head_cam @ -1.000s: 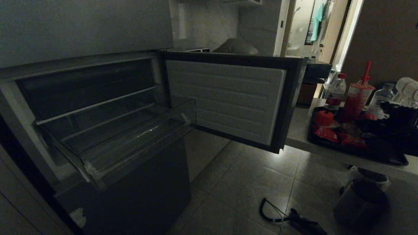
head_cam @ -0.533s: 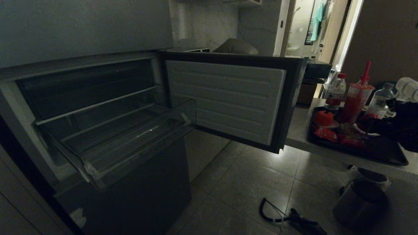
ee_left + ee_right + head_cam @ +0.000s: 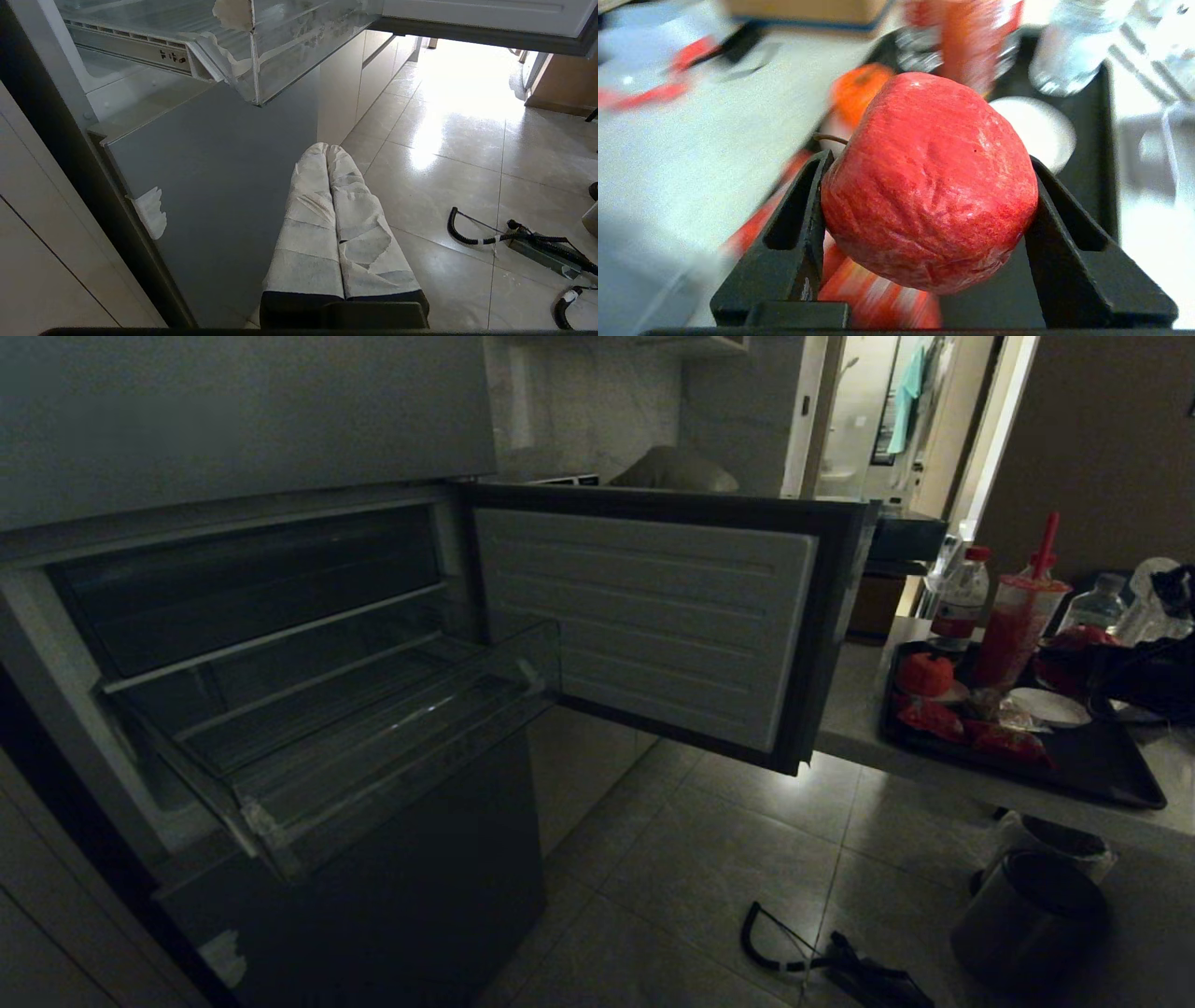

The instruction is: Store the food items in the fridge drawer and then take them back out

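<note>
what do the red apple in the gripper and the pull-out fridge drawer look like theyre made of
The round red apple, clamped in the right gripper, looks like matte foam or painted plastic: its skin is creased and dull, so probably fake. The wide clear fridge drawer looks like glossy transparent plastic: see-through front, ribbed bottom.

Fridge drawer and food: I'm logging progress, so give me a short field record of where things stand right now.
fridge drawer: pulled out, nothing in it
fridge door: swung open
right gripper: over the black tray, shut on the red apple
orange-red lumpy item: on the tray
white plate: on the tray, bare
left gripper: low beside the fridge, shut, holding nothing
</note>
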You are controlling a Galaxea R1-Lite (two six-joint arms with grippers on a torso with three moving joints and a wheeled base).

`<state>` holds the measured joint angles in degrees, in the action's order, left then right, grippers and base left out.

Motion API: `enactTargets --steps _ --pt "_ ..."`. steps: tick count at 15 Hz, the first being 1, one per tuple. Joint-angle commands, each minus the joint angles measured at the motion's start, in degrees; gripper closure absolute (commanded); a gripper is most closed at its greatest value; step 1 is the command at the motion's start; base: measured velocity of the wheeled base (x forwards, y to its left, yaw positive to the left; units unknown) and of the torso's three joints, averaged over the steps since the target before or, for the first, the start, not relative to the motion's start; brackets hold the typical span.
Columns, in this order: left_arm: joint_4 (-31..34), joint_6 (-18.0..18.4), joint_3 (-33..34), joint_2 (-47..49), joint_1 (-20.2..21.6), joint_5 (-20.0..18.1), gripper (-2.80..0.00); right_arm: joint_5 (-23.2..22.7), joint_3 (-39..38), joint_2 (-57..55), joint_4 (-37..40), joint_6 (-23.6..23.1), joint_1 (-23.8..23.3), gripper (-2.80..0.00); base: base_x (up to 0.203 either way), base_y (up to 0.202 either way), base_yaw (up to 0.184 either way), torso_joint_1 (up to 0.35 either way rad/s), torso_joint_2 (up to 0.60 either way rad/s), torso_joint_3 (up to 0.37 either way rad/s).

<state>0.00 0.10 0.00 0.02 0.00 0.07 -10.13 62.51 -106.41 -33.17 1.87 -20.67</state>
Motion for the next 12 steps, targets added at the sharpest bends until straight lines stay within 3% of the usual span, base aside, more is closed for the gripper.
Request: enactTargets --steps 1,8,10,12 --pt "0.00 -0.01 0.00 0.06 0.00 0.01 0.00 0.08 -12.75 17.04 -0.32 -0.19 3.16 0.00 0.000 0.000 0.000 0.000 0.00 0.000" --pt "0.00 0.08 0.00 0.06 0.00 0.01 0.00 0.16 -44.99 58.71 1.88 -2.77 7.30 0.00 0.000 0.000 0.000 0.000 0.00 0.000" --pt "0.00 0.25 0.00 0.06 0.00 -0.07 0.00 0.20 -49.44 73.38 10.37 -4.82 7.53 0.00 0.000 0.000 0.000 0.000 0.00 0.000" --pt "0.00 0.25 0.00 0.00 0.00 -0.07 0.00 0.19 -52.02 85.54 23.82 -7.21 7.68 0.00 0.000 0.000 0.000 0.000 0.00 0.000"
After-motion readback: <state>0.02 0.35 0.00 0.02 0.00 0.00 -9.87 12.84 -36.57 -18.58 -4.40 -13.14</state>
